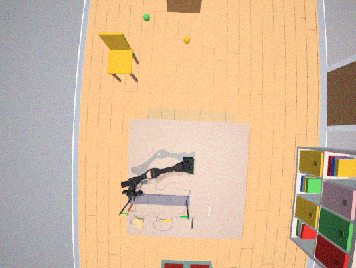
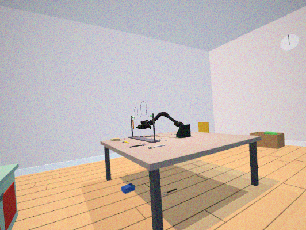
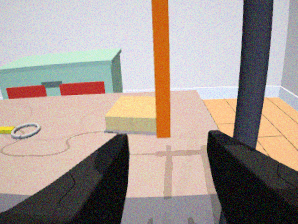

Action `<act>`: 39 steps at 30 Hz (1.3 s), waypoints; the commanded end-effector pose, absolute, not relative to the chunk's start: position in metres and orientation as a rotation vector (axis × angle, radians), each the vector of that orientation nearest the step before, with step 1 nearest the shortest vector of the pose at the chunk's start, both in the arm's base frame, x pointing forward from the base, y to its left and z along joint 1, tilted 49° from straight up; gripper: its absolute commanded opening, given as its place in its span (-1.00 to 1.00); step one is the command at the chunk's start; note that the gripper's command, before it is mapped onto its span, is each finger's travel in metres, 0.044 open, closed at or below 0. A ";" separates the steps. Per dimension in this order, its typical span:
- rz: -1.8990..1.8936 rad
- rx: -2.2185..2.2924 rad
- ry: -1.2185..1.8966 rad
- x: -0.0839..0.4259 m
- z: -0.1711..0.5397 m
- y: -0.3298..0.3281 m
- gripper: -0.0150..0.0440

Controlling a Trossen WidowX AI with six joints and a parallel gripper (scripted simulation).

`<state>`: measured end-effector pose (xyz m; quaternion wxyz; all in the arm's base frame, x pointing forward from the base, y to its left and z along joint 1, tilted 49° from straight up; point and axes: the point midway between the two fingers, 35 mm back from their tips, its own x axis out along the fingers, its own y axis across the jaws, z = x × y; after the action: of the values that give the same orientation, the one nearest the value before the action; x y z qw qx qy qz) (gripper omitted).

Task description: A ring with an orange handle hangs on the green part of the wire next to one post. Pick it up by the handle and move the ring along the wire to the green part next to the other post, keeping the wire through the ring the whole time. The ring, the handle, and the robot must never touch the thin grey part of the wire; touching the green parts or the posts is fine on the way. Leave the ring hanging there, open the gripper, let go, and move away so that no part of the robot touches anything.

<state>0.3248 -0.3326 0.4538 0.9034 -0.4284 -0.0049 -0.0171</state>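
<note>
The orange handle (image 1: 130, 207) (image 2: 133, 125) (image 3: 161, 70) hangs beside the far-left post (image 1: 125, 206) (image 2: 132, 126) (image 3: 256, 70), below the green part (image 1: 124, 214) (image 2: 133, 117) of the wire. Its ring is too small to make out clearly. The thin grey wire (image 2: 143, 102) rises in loops toward the other green part (image 1: 184, 217) (image 2: 151, 115) at the other post (image 1: 187, 209) (image 2: 153, 126). My gripper (image 2: 137, 127) (image 3: 168, 142) is partly open and empty, short of the handle. In the wrist view the handle's lower end shows between the fingertips, farther off, with the post behind the right finger.
The posts stand on a grey base plate (image 1: 160, 199) (image 2: 144, 140). Beyond it lie a yellow block (image 1: 138, 223) (image 2: 115, 140) (image 3: 132, 112), a ring tool with a yellow handle (image 1: 165, 220) (image 2: 126, 142), a dark bar (image 1: 192, 223) and a white-handled tool (image 1: 209, 211).
</note>
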 end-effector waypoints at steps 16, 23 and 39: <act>-0.036 -0.884 -0.014 0.355 0.457 -0.334 0.05; -0.036 -0.883 -0.014 0.366 0.458 -0.335 0.05; -0.037 -0.882 -0.016 0.391 0.458 -0.334 0.05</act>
<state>0.3842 -0.3345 0.4574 0.9040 -0.4271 -0.0075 -0.0179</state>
